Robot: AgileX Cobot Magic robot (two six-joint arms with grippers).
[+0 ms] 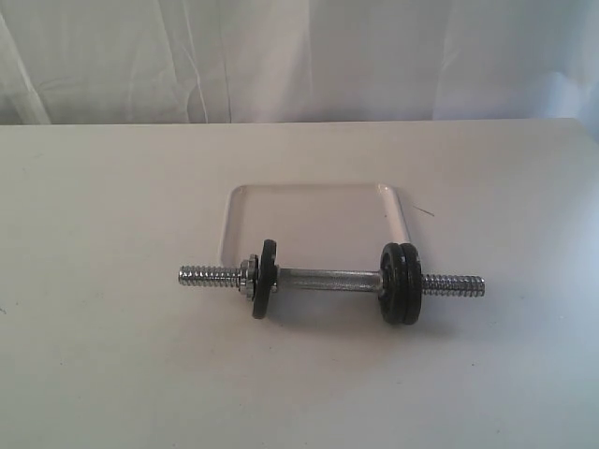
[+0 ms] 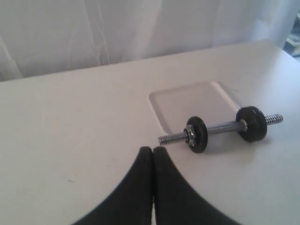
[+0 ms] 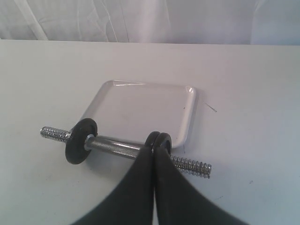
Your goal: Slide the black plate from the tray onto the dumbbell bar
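The chrome dumbbell bar [image 1: 328, 279] lies on the table in front of the white tray [image 1: 309, 201]. Two black plates [image 1: 401, 283] sit side by side on its right half; a third black plate [image 1: 267, 278] sits on its left half beside a metal nut. Nothing lies in the tray [image 3: 140, 105]. My left gripper [image 2: 153, 149] is shut and empty, short of the bar's [image 2: 220, 126] threaded end. My right gripper [image 3: 153, 148] is shut and empty, its tips in front of the paired plates [image 3: 159, 139]. Neither gripper shows in the exterior view.
White curtain hangs behind the table's far edge [image 1: 299, 122]. A small dark mark [image 1: 426, 212] lies on the table right of the tray.
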